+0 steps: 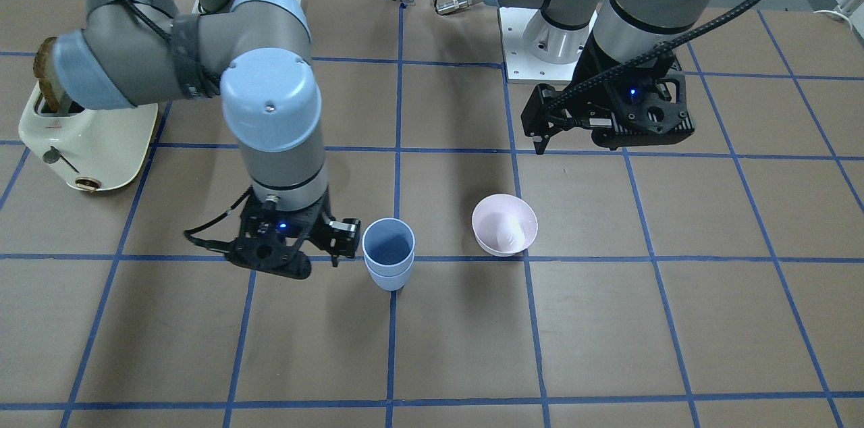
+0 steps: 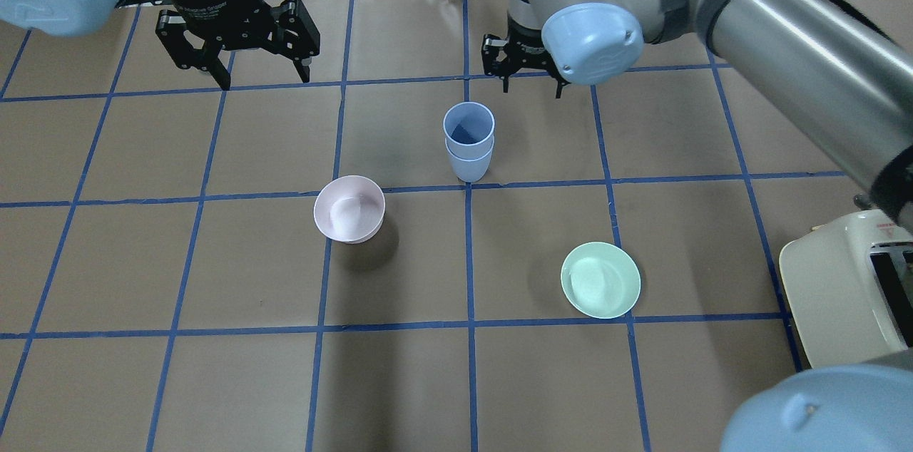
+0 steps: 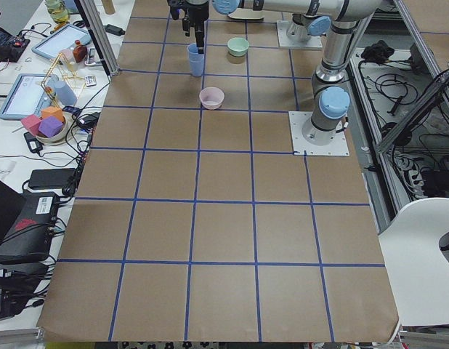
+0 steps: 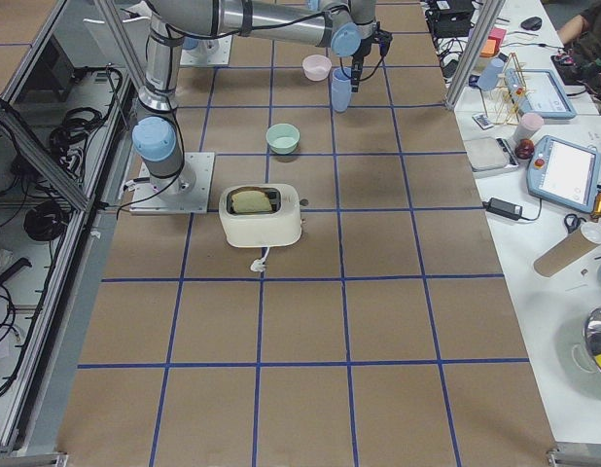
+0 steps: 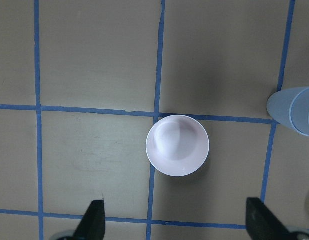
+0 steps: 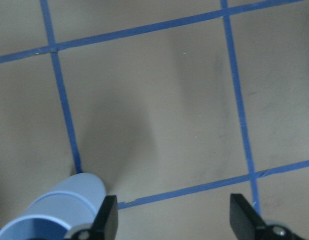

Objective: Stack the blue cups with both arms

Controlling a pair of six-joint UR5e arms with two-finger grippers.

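The two blue cups point(image 2: 468, 142) stand nested in one upright stack near the table's middle, also in the front-facing view point(image 1: 388, 254). My right gripper point(image 2: 532, 87) is open and empty, hovering just beyond and to the right of the stack, apart from it. Its wrist view shows the stack point(image 6: 59, 210) at the lower left beside one fingertip point(image 6: 107, 217). My left gripper point(image 2: 265, 80) is open and empty, raised at the far left. Its wrist view shows the stack's edge point(image 5: 294, 110) at the right.
A pale pink bowl point(image 2: 349, 208) sits left of the stack, under the left wrist camera point(image 5: 177, 145). A mint-green bowl point(image 2: 600, 279) sits nearer the robot on the right. A cream toaster point(image 2: 849, 288) with toast stands at the right edge.
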